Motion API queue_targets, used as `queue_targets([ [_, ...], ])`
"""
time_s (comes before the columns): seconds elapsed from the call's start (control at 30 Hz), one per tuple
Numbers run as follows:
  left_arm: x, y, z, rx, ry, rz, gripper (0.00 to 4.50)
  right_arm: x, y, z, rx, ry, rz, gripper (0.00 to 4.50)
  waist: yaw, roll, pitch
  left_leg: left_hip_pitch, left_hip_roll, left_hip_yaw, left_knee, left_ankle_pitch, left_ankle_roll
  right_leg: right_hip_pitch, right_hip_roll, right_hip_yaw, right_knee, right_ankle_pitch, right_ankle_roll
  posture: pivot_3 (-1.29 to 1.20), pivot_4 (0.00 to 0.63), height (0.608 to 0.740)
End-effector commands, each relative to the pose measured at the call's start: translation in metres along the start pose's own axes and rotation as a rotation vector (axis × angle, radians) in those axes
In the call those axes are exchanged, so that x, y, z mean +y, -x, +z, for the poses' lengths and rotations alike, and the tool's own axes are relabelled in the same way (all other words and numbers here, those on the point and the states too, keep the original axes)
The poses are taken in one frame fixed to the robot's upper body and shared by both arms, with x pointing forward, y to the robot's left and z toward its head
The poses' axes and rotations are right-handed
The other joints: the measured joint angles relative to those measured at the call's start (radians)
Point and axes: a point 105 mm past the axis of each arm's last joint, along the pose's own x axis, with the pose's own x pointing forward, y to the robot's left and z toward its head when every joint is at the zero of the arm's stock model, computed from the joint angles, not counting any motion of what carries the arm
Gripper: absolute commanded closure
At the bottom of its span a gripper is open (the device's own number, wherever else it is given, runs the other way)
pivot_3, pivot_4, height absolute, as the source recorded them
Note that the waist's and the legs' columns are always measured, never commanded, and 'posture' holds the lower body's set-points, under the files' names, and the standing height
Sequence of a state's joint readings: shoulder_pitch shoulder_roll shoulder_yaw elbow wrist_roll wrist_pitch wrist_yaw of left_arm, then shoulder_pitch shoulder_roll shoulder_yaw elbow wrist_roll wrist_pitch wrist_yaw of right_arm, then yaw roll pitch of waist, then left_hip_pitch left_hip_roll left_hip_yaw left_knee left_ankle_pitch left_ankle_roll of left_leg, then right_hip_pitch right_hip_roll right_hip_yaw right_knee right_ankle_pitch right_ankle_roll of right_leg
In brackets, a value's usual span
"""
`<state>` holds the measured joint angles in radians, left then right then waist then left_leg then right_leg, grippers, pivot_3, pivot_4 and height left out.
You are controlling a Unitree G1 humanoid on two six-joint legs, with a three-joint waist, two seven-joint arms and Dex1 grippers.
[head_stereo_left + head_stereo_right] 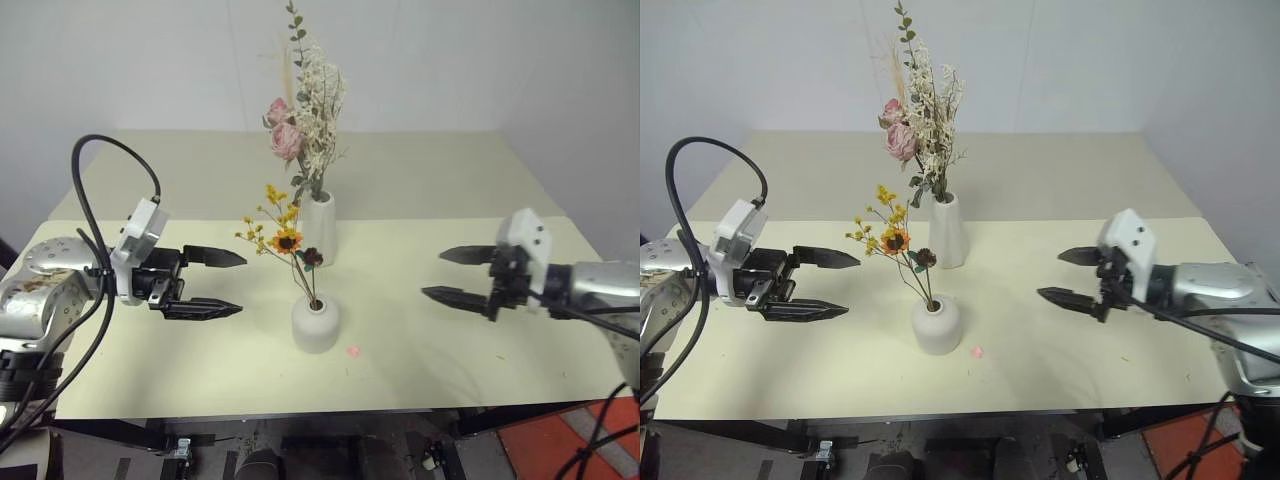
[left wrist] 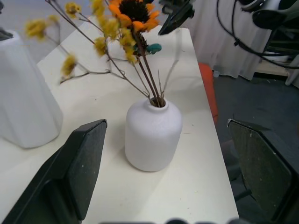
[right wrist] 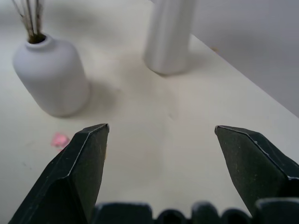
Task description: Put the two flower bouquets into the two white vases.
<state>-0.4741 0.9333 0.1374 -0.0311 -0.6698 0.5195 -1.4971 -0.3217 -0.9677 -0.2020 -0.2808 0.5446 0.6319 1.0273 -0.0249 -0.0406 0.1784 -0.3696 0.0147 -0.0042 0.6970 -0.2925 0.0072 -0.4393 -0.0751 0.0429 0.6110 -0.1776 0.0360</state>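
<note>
The tall slim white vase (image 1: 318, 228) stands mid-table and holds the fuller bouquet (image 1: 305, 115) of pink roses, cream sprigs and green leaves. In front of it the squat round white vase (image 1: 315, 323) holds the thin bouquet (image 1: 279, 235) with orange-yellow blossoms. My left gripper (image 1: 232, 284) hovers open to the left of the squat vase, pointing at it, nothing between its fingers. My right gripper (image 1: 447, 274) hangs open well to the right of both vases, also empty. The squat vase (image 2: 153, 133) shows close in the left wrist view, both vases in the right wrist view.
A small pink scrap (image 1: 353, 351) lies on the cream tabletop (image 1: 450, 350) just right of the squat vase. The table's front edge runs well in front of the grippers. A white wall stands behind the table.
</note>
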Motion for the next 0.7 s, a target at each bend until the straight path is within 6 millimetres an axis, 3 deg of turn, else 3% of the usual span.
queue_targets([
  [0.03,-0.003,0.008,0.012,-0.008,-0.067,0.035,0.0,-0.008,0.012,0.004,-0.006,0.048,-0.041,0.22,0.0,0.0,0.0,0.0,0.0,0.0,0.0,0.0,0.0,0.0,0.0,0.0,0.0,0.0,0.0,0.0,0.15,0.74],
  [0.33,-0.001,0.017,0.015,0.006,-0.079,0.083,0.0,-0.021,0.021,0.004,-0.021,0.04,-0.063,0.22,0.007,0.0,0.0,0.0,0.0,0.0,0.0,0.0,0.0,0.0,0.0,0.0,0.0,0.0,0.0,0.0,0.15,0.74],
  [0.7,0.002,0.023,0.017,0.021,-0.086,0.115,0.0,-0.018,0.019,0.001,0.002,0.067,-0.048,0.22,0.008,0.0,0.0,0.0,0.0,0.0,0.0,0.0,0.0,0.0,0.0,0.0,0.0,0.0,0.0,0.0,0.15,0.74],
])
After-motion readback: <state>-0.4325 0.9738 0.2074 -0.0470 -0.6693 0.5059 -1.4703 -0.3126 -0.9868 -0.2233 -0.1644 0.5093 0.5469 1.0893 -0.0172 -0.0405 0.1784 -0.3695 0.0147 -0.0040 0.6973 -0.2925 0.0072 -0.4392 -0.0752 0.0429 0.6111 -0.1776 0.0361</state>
